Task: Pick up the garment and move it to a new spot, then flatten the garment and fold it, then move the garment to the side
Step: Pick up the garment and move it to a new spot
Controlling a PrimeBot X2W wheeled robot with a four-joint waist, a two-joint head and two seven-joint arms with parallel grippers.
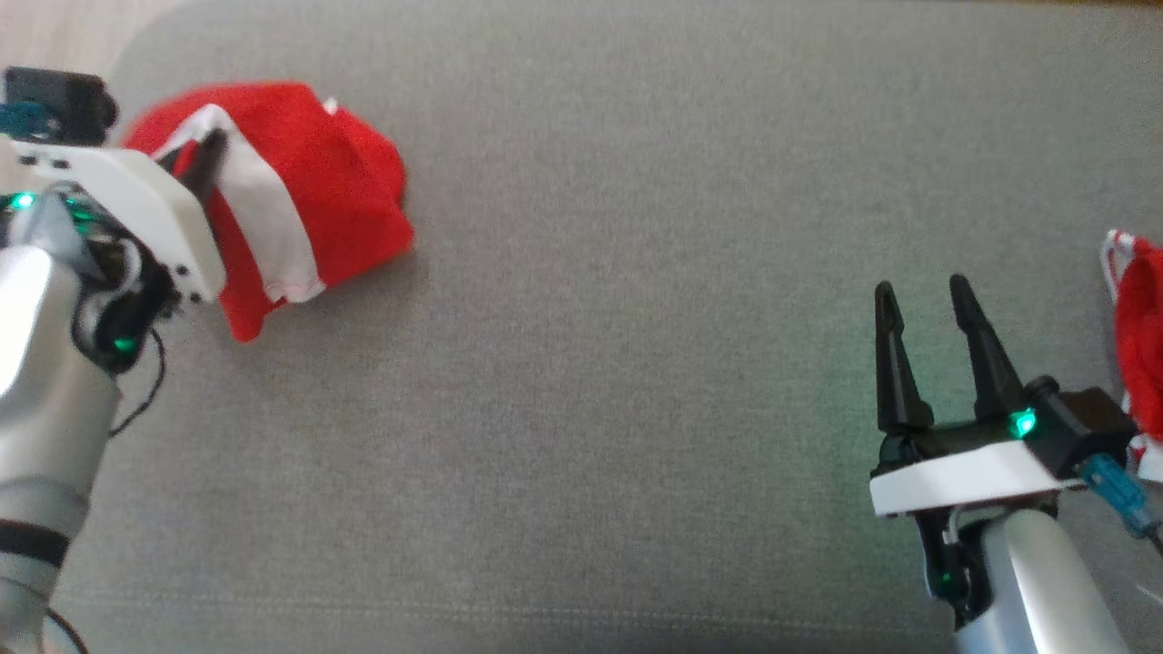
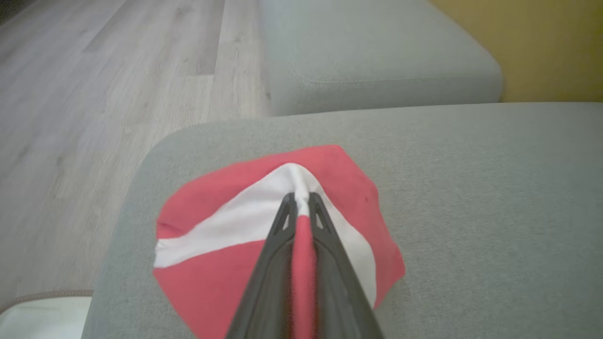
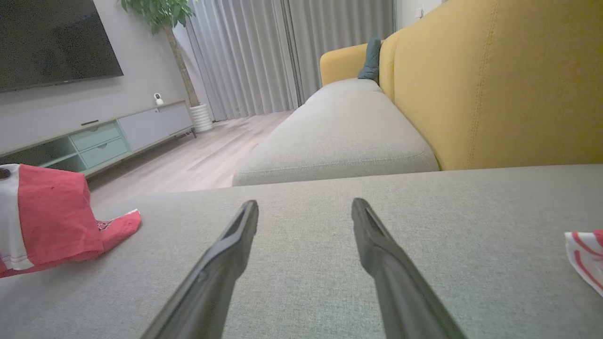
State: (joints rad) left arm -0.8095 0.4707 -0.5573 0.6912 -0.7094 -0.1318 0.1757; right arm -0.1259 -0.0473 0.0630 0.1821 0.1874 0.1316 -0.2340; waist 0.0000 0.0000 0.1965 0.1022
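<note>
A second red-and-white cloth (image 1: 1140, 345) lies at the right edge of the grey cushion (image 1: 636, 381), beside our right gripper (image 1: 922, 292), fingers wide apart and empty. Far left, our left gripper (image 1: 211, 145) pinches the red garment (image 1: 345, 200) at its white stripe. Our right wrist view adds a yellow backrest (image 3: 494, 84).

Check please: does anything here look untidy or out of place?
The red cloth garment with a white band lies bunched, not flat, near the left corner of the grey fabric cushion, pinched by the left gripper.
</note>
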